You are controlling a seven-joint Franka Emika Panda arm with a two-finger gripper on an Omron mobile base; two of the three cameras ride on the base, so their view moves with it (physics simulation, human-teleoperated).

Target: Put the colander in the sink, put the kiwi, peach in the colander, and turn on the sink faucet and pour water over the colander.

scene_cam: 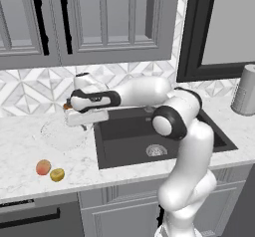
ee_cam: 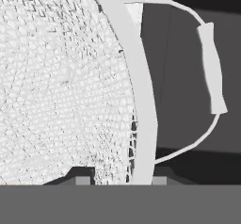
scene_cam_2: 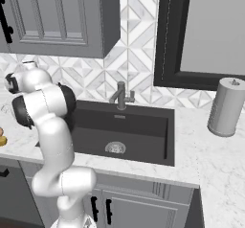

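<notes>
Sitting on the marble counter (scene_cam: 20,131) just left of the dark rectangular sink (scene_cam: 124,131), the round white mesh colander (scene_cam: 62,133) was not yet moved. Gripper (ee_cam: 120,180) fingers were open around its rim. Orange-red peach (scene_cam: 43,167) and yellow-green kiwi (scene_cam: 57,175) were left on the counter. Dark metal faucet (scene_cam_2: 121,96) was untouched; all steps remained.

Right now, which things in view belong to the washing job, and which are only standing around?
Belong to the job:
- colander, on the counter, its rim between the open gripper fingers
- sink
- sink faucet
- peach and kiwi, on the counter

Standing around:
- grey canister right of the sink
- small orange thing behind the gripper
</notes>
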